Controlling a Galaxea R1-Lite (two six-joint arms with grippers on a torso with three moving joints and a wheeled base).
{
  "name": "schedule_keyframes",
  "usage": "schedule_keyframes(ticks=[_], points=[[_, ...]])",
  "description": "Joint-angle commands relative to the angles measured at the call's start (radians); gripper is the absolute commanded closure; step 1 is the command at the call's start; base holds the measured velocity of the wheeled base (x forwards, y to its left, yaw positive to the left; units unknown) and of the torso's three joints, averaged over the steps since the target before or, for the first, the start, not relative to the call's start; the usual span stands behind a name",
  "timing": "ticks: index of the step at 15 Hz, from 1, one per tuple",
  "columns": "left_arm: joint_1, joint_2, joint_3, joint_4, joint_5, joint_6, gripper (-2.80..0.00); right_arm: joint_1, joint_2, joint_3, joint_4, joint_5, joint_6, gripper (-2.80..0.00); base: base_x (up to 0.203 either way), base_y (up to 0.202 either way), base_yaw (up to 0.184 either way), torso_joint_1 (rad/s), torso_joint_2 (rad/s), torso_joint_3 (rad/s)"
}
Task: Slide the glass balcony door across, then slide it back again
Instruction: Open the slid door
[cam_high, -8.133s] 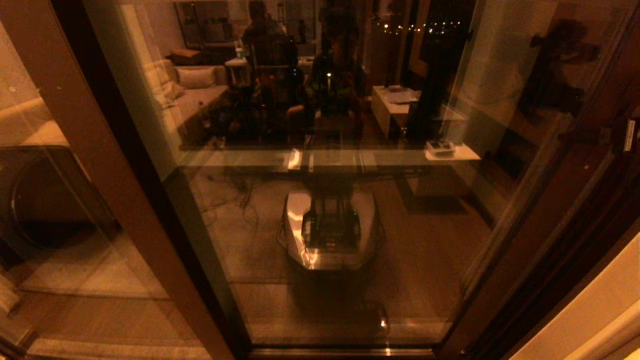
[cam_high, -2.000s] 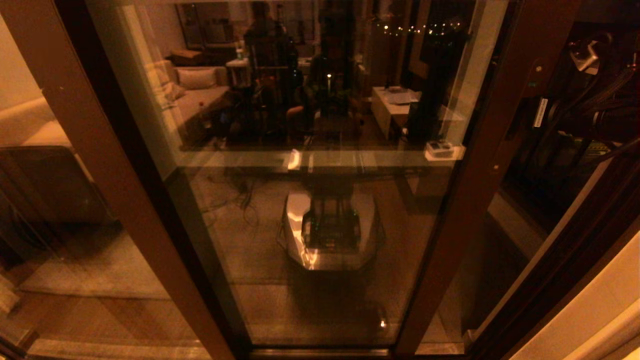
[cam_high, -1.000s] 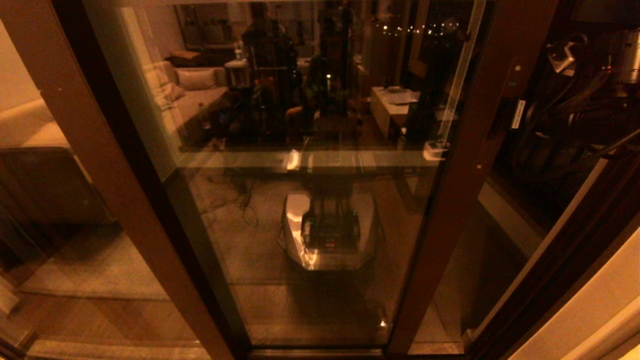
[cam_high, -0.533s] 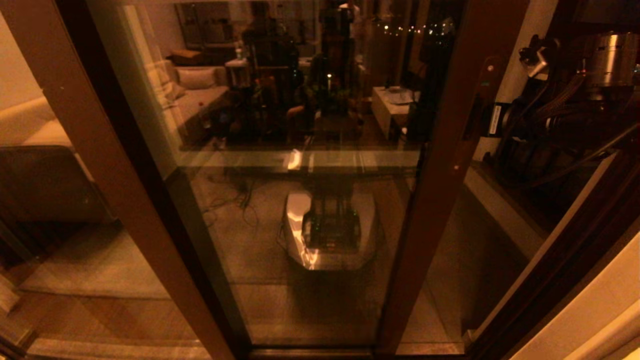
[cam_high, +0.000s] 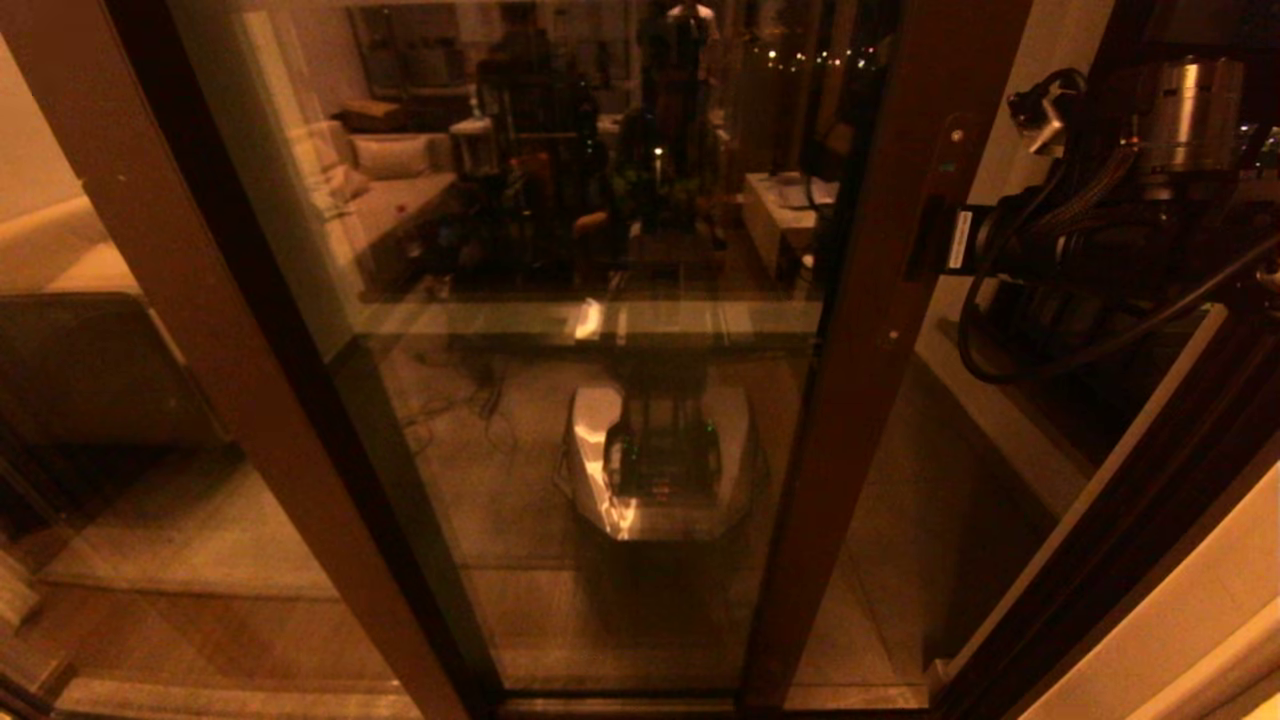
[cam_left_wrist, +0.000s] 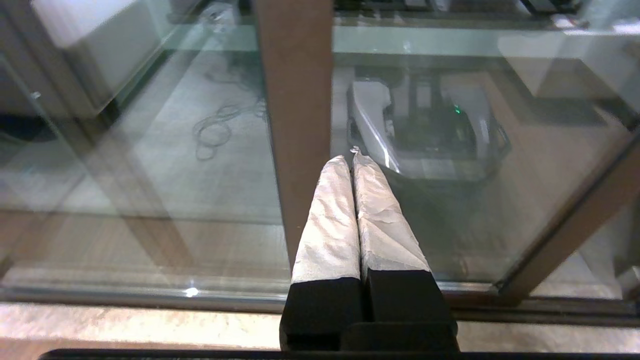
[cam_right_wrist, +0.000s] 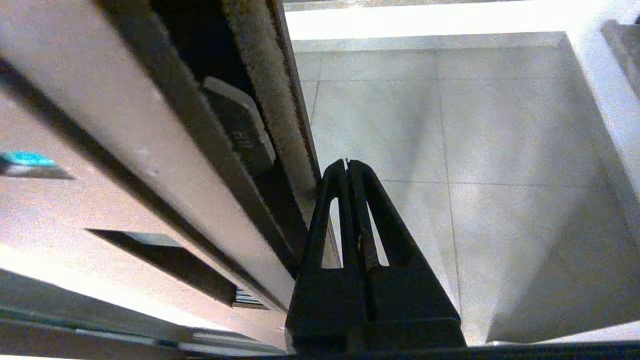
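Glass balcony door (cam_high: 620, 330) further leftward (smooth reddish-brown stile), closed right end effector (cam_right_wrist: 347, 165) alongside.

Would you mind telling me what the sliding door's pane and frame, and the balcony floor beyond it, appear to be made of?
The door's pane looks like clear, glossy glass: it mirrors the room and the robot's base. Its frame is reddish-brown with a smooth satin sheen, probably coated metal, possibly wood. The balcony floor seems to be matte pale tile, judging by its grid of joints.
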Motion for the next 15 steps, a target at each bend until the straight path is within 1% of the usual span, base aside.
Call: schedule_keyframes(ticks=[1,5,7,12,15], points=[[0.000,-0.002,0.000,0.000,0.001,0.000,0.00,0.031,0.004,-0.004,-0.002,-0.010,0.000,0.00,0.000,0.000,0.000,0.000,0.00,0.000],[0.000,0.000,0.000,0.000,0.001,0.000,0.00,0.056,0.009,-0.004,-0.002,-0.018,0.002,0.00,0.000,0.000,0.000,0.000,0.00,0.000],[0.000,-0.002,0.000,0.000,0.001,0.000,0.00,0.076,0.009,-0.001,-0.002,-0.041,0.011,0.00,0.000,0.000,0.000,0.000,0.00,0.000],[0.000,-0.001,0.000,0.000,0.001,0.000,0.00,0.094,0.026,0.004,-0.007,-0.044,0.029,0.00,0.000,0.000,0.000,0.000,0.00,0.000],[0.000,0.000,0.000,0.000,0.001,0.000,0.00,0.115,0.035,0.014,-0.033,-0.045,0.031,0.00,0.000,0.000,0.000,0.000,0.00,0.000]])
